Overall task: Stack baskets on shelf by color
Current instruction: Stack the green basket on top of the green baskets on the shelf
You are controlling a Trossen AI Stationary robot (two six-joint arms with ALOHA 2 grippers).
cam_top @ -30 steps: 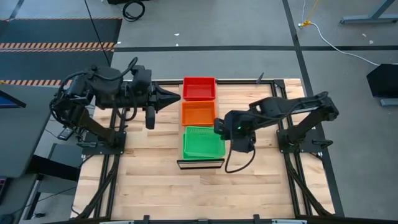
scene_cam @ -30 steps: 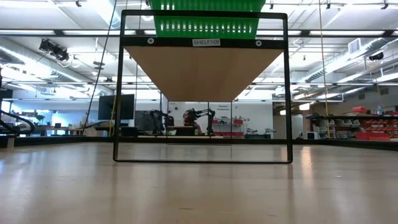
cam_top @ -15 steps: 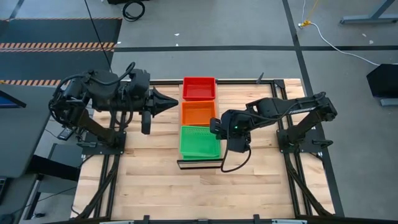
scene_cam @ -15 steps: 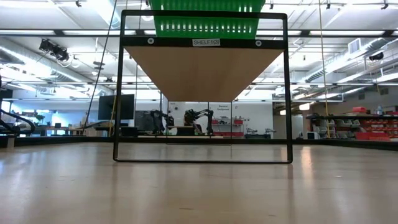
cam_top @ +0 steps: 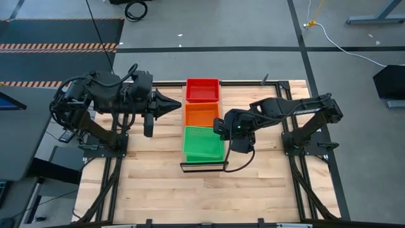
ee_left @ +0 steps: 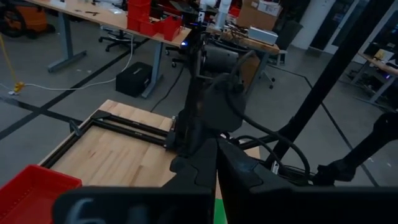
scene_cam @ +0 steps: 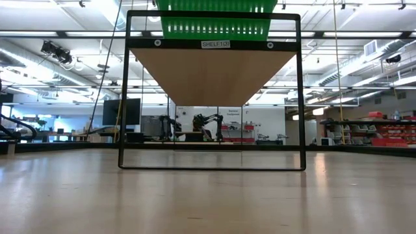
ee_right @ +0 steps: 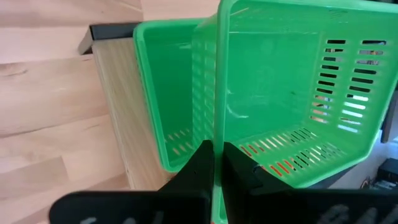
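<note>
Right gripper (cam_top: 223,132) jaws closed on green basket (cam_top: 204,143) rim, frame centre, over the stack on shelf (ee_right: 118,93). Skewed release risks it sliding off. Left gripper (cam_top: 179,101) parked, jaws closed, empty.

Robotics lab: workbenches (scene_cam: 195,136), ceiling lights (scene_cam: 338,49)

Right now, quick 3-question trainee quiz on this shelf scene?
1. True or false: the right gripper is shut on a green basket's wall.
2. Which basket stack on the shelf lies between the other two? A red B orange C green
3. Fill in: the left gripper points toward the ___ baskets.

Key: 1 true. 2 B, the orange baskets. 3 orange.
</note>
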